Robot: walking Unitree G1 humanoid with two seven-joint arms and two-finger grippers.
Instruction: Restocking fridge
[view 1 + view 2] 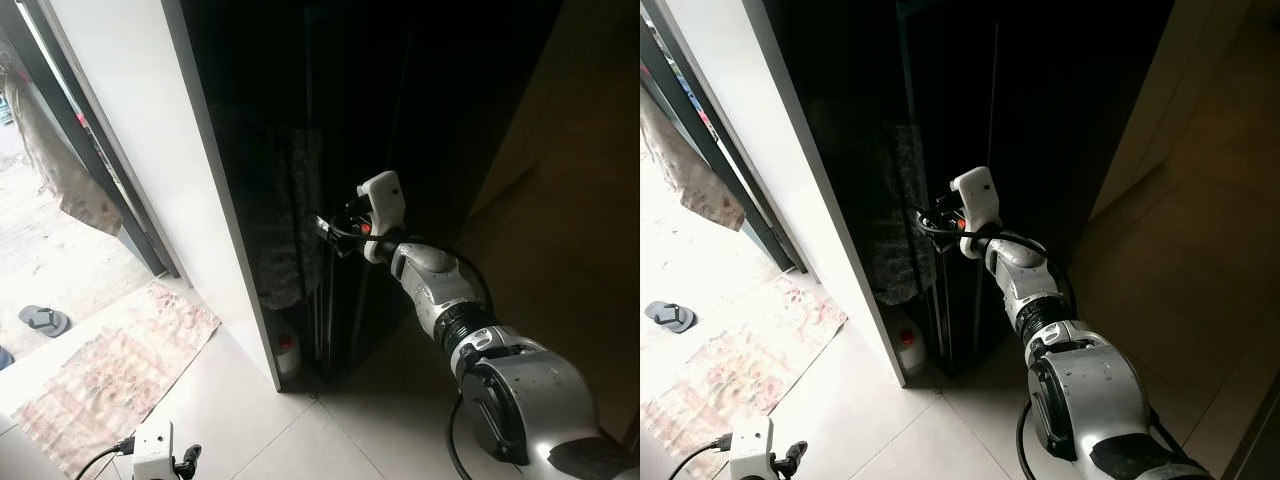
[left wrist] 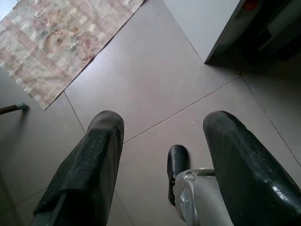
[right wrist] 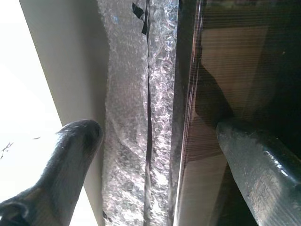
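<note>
Two eye views: the right gripper [image 1: 325, 228] is held at the dark fridge [image 1: 400, 120] door edge; no stock is seen carried.
Left wrist view: the left gripper [image 2: 162, 155] hangs spread over floor tiles [image 2: 155, 80].
Right wrist view: fingers apart, straddling the door edge beside bubble wrap [image 3: 136, 94].
Progress: door appears closed; restocking stage cannot be judged.
Hidden: fridge interior.

Daylight floods in from my left, washing out the doorway [image 1: 40, 250] and the rug [image 1: 110, 370]. The fridge [image 1: 400, 120] ahead sits nearly black, perhaps underexposed. My right wrist view catches glare on bubble wrap [image 3: 136, 117]; the frames look sharp.
</note>
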